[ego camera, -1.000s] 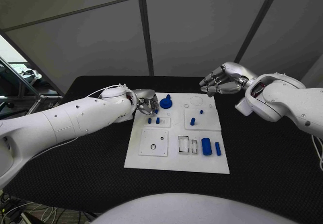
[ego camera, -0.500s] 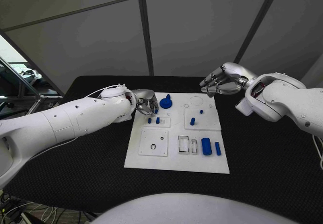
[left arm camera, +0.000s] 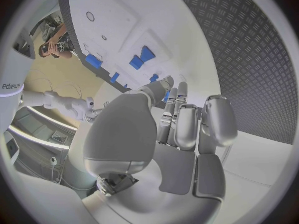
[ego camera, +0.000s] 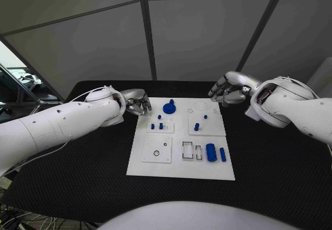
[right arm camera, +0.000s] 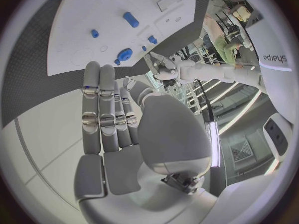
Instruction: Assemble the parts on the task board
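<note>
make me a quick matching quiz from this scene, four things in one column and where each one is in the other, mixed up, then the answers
Things:
1. left hand
2. right hand
3. round blue part with a knob
4. large blue cylinder

Places:
A. lying on the near right part of the task board
B. at the board's far left corner, holding nothing
C. beyond the board's far right corner, holding nothing
D. on the far left part of the board

Pairs: 1-B, 2-C, 3-D, 4-A
</note>
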`<move>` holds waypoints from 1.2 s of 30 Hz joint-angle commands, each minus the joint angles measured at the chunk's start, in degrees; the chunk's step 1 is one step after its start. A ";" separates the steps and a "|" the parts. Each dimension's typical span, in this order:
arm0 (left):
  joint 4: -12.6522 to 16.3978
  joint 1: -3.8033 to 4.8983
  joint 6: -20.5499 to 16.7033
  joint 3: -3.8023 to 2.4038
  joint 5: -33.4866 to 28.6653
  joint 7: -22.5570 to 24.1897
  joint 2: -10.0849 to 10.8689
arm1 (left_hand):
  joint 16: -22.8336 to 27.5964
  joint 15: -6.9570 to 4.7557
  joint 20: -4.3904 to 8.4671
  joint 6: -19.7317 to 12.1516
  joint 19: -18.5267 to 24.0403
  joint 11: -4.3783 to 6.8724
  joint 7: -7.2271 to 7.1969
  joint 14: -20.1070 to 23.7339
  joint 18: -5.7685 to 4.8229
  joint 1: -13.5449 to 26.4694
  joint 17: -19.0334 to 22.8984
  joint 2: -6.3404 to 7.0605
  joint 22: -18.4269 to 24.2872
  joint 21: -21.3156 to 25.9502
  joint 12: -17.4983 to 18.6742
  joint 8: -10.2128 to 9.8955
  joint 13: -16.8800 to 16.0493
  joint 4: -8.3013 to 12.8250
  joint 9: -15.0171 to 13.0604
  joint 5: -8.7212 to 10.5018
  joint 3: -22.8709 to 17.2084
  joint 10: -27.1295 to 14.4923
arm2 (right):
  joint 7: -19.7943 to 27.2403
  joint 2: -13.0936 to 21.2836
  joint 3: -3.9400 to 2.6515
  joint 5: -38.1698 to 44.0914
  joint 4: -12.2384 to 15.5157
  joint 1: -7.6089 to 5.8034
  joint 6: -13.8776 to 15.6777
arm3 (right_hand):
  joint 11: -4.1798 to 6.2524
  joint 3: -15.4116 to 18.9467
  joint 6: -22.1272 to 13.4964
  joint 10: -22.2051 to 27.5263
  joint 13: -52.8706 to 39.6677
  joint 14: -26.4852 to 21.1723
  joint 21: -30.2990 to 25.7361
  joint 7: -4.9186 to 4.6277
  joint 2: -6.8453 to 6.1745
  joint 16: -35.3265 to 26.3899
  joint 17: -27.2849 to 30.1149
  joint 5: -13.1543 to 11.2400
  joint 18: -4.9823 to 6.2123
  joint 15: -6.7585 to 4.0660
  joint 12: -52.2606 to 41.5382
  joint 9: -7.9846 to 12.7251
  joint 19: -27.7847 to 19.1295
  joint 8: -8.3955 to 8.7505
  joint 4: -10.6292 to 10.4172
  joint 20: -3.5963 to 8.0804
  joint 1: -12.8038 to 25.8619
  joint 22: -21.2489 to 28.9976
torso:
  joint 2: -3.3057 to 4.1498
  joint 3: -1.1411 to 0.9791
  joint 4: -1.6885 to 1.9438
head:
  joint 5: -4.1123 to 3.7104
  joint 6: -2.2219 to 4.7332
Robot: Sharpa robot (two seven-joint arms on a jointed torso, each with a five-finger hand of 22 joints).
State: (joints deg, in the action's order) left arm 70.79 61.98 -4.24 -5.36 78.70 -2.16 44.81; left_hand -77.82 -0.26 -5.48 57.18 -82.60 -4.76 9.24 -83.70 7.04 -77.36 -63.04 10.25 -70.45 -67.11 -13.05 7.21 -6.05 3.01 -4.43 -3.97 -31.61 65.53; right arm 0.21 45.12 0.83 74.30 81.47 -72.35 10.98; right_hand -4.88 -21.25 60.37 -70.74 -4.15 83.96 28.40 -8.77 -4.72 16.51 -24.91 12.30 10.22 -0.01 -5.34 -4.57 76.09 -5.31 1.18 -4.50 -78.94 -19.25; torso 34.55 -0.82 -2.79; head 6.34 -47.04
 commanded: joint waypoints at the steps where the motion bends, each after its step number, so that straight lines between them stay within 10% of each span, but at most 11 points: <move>1: 1.68 0.16 -6.09 -0.48 -10.77 5.09 2.00 | 0.52 0.48 -0.08 0.53 1.26 -0.34 0.19 0.31 -1.21 0.26 0.95 -0.33 2.38 3.02 -0.19 0.30 -0.13 0.09 0.02 -0.13 0.30 -0.29 | -3.32 -0.03 0.09 15.34 -0.05 0.39 0.77 | 0.33 -0.82 0.03 0.35 0.10 2.39 2.36 0.22 -0.64 3.15 -2.45 -0.75 -0.03 -0.63 -0.19 0.22 -0.16 0.44 0.05 0.45 0.03 -1.82 | 0.04 -0.02 -0.03 | -0.48 0.55; 4: 3.31 0.18 -8.17 -0.75 -20.01 8.44 4.09 | 1.74 0.73 -0.29 0.76 3.28 -0.62 0.55 1.47 -0.39 -0.03 3.32 -0.70 5.81 7.46 -0.46 0.43 -0.29 0.09 0.16 -0.15 0.23 -0.69 | -4.23 -0.18 0.25 19.75 -0.19 0.95 0.74 | 0.31 -1.93 -0.44 1.31 0.21 2.57 8.75 0.35 -1.06 6.72 -5.06 -1.31 -0.72 -0.62 0.07 0.39 0.30 1.11 -0.10 0.47 0.63 -8.33 | 0.05 -0.05 0.03 | -1.54 0.90; 5: 4.17 0.18 -8.76 -0.82 -25.64 10.72 4.92 | 9.96 0.93 -0.50 0.79 5.24 -0.87 0.82 7.37 0.32 -0.20 17.54 -0.94 8.85 11.47 -0.64 0.45 -0.39 0.05 0.30 -0.14 0.14 -1.19 | -4.56 -0.35 0.33 21.35 -0.29 1.19 0.70 | 0.27 -2.43 -0.65 1.74 0.22 2.41 12.36 0.36 -1.43 8.62 -6.37 -1.66 -1.11 -0.58 0.14 0.43 0.60 1.35 -0.18 0.45 0.98 -12.08 | 0.07 -0.02 -0.03 | -1.99 1.04; 10: 7.71 0.14 -10.02 -0.89 -44.10 19.35 6.83 | 19.46 1.10 -0.75 0.89 8.71 -1.07 1.06 13.11 1.56 -0.52 31.51 -1.99 14.04 18.45 -1.52 0.61 -0.77 -0.14 0.48 -0.12 0.16 -2.01 | -5.44 -1.15 0.54 25.24 -0.65 2.11 0.40 | 0.36 -3.90 -1.33 2.68 0.21 2.23 24.41 0.30 -2.06 14.43 -10.18 -3.07 -2.58 -0.34 0.00 0.45 1.82 1.52 -0.46 0.22 1.81 -25.05 | 0.17 0.06 0.02 | -3.30 1.74; 19: 10.90 0.02 -8.45 -0.83 -68.00 25.76 7.49 | 20.16 0.37 -0.33 1.65 10.42 0.10 0.36 13.40 2.10 -1.25 32.50 -3.21 16.17 21.62 -6.24 1.48 -2.96 0.21 0.40 -0.10 1.50 0.81 | -6.65 -3.43 0.94 29.52 -2.06 4.07 -1.55 | -0.01 -4.28 -2.18 4.79 0.47 1.43 27.38 0.44 -2.85 17.54 -12.27 -4.43 -2.80 0.11 0.63 0.52 0.72 1.64 -0.55 -0.24 2.46 -28.13 | 0.13 -0.01 -0.11 | -3.82 1.87; 36: 11.85 -0.01 -7.71 -0.73 -73.66 26.94 7.12 | 20.69 0.62 -0.38 0.49 13.19 -0.22 0.66 15.37 2.84 -1.31 34.17 -3.78 19.76 26.84 -10.20 1.91 -5.07 0.55 0.54 -0.21 2.65 -2.26 | -6.61 -6.57 1.04 31.66 -4.24 6.46 -1.27 | -0.45 -5.09 -2.48 5.93 0.43 1.84 35.38 -0.02 -2.84 26.93 -19.54 -4.35 -3.88 0.40 0.22 0.43 1.76 1.51 -0.08 -0.76 2.50 -37.10 | 0.13 -0.06 -0.03 | -3.06 1.11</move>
State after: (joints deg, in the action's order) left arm 82.48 61.91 -12.39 -6.05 7.37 23.18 52.01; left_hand -57.47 0.30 -5.75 58.22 -69.88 -5.04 9.92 -68.79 7.20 -78.80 -28.95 6.99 -50.75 -40.53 -22.90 8.84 -11.06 3.56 -3.97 -3.97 -29.28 63.79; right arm -6.36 38.68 1.89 104.58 77.33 -65.81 9.93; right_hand -5.42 -25.91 57.90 -65.08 -3.74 84.04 63.53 -8.60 -7.22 43.20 -44.30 8.14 7.08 0.12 -4.76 -4.10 77.62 -3.94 1.11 -5.20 -76.44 -56.10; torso 34.74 -0.83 -2.82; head 3.18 -45.89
